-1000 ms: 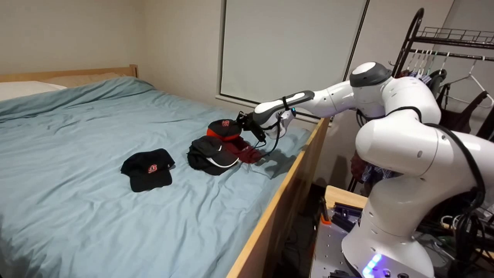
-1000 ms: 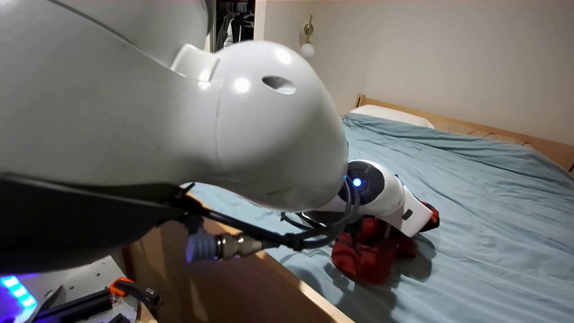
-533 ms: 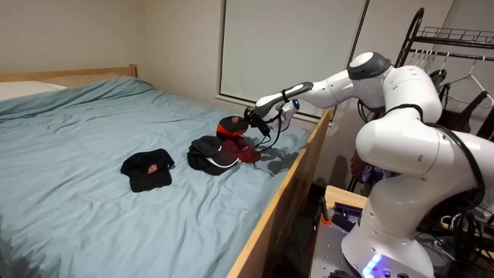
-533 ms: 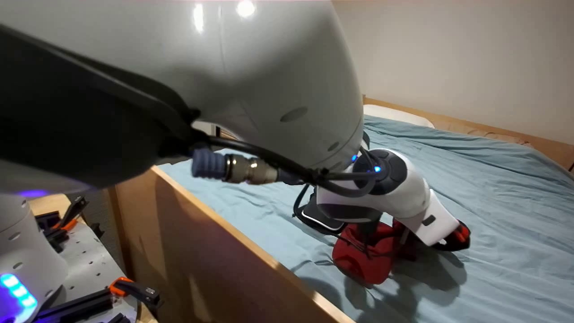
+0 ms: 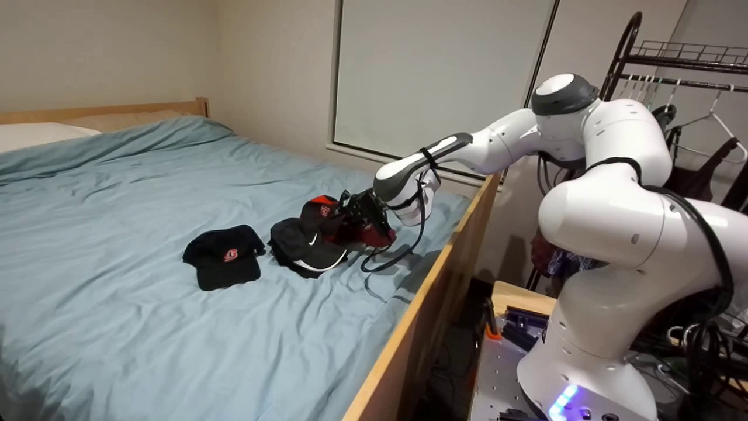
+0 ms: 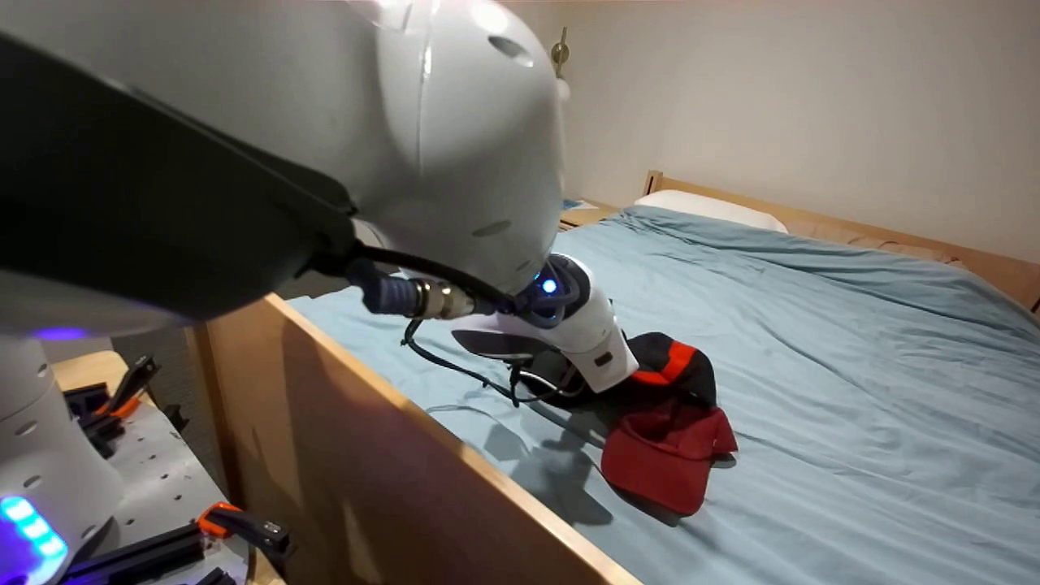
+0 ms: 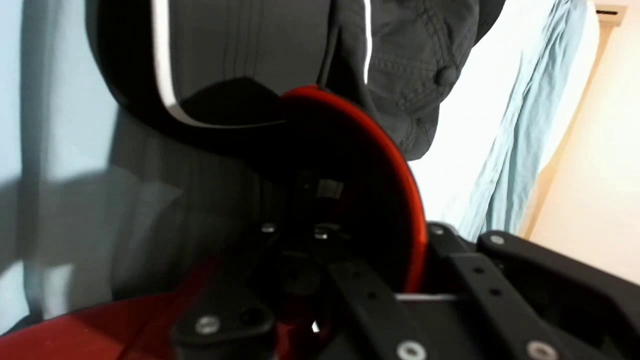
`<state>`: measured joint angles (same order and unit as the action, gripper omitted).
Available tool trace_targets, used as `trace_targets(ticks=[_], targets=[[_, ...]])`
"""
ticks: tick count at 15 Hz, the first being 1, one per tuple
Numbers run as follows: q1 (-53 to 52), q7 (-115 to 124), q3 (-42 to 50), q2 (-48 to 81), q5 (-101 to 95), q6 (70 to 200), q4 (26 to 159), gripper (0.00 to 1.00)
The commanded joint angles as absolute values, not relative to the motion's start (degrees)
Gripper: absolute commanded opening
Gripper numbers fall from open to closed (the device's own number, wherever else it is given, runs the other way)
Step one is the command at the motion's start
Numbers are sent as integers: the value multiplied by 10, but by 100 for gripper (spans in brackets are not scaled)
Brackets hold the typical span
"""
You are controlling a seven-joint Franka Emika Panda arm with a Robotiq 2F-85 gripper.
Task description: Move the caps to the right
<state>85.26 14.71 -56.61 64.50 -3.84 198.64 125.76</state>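
Swoosh (image 5: 314, 239) on black cap (image 5: 287, 233), possible letter (image 5: 231, 255) on neighbouring cap (image 5: 229, 276)

Arm (image 5: 622, 225) wht w/ gray trim (image 5: 565, 104), blk cables (image 5: 729, 285), blue lights (image 5: 563, 402); blk claw (image 5: 345, 207) has silver screws (image 7: 412, 350).

Red cap (image 6: 662, 467), red-trimmed black cap (image 6: 681, 364): matt cloth. Blanket (image 5: 146, 351): creased cloth. Near bed board (image 6: 349, 463): smooth wood. Arm (image 5: 596, 225): smooth, glossy, plastic-looking.

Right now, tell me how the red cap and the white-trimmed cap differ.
Colour: the red cap is dark red; the white-trimmed cap is black.
Trim: a white line follows the white-trimmed cap's brim; the red cap's brim shows none.
Shape: the red cap's crown looks slumped; the white-trimmed cap's looks fuller.
Shared: both have curved brims.
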Motion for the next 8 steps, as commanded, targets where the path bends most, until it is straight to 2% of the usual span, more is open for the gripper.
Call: trace_targets(ticks=[1,8], targets=[[851,146,-566,644,-37,1985,1254,8],[853,161,-536,589,-9,1981,1190,5]])
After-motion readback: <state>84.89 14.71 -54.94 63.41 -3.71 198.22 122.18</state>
